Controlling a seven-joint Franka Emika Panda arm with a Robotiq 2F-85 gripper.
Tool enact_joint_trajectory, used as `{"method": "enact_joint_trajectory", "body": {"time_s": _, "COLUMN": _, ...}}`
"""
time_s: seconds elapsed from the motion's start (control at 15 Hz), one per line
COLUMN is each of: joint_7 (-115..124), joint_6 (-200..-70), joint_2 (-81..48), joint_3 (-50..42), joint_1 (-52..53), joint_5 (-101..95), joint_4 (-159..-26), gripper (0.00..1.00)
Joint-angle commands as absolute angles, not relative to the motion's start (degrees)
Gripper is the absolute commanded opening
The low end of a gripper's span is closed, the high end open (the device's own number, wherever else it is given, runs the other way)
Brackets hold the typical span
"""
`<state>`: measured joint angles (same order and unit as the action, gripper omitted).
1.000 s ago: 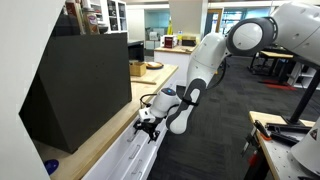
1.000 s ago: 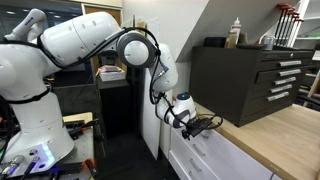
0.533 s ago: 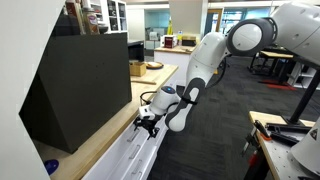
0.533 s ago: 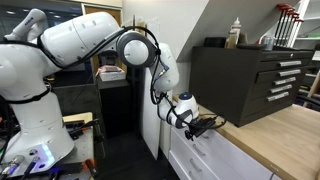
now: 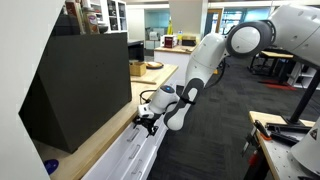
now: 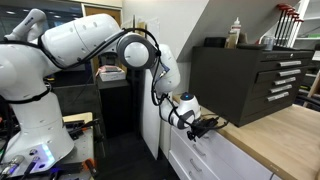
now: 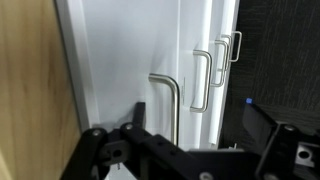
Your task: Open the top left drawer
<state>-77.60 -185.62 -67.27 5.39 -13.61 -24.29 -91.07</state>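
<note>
Gripper (image 7: 195, 125) jaws apart and empty by top left drawer (image 7: 110, 70), grip silver bar handle (image 7: 170, 100) mid-length; likely rigid, light, smooth-sliding, bar possibly slick.

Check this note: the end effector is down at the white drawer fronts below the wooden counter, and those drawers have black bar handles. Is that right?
One detail is wrong: the bar handles are silver, not black, as the wrist view shows against the white drawer fronts. The rest stands: in an exterior view the end effector is down at the drawer fronts below the wooden counter.
</note>
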Motion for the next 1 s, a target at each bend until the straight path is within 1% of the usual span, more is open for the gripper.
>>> {"method": "enact_joint_trajectory", "body": {"time_s": 0.0, "joint_7": -76.21, "joint_6": -184.44, "joint_2": -67.79, "joint_3": 5.58, "joint_1": -13.39, "joint_5": -24.95, "joint_4": -90.16, "gripper": 1.00}}
{"method": "enact_joint_trajectory", "body": {"time_s": 0.87, "joint_7": -76.03, "joint_6": -185.04, "joint_2": -72.29, "joint_3": 4.98, "joint_1": -11.48, "joint_5": -24.76, "joint_4": -86.58, "gripper": 1.00}}
{"method": "enact_joint_trajectory", "body": {"time_s": 0.93, "joint_7": -76.04, "joint_6": -185.05, "joint_2": -72.69, "joint_3": 4.90, "joint_1": -11.31, "joint_5": -24.76, "joint_4": -85.86, "gripper": 0.97}}
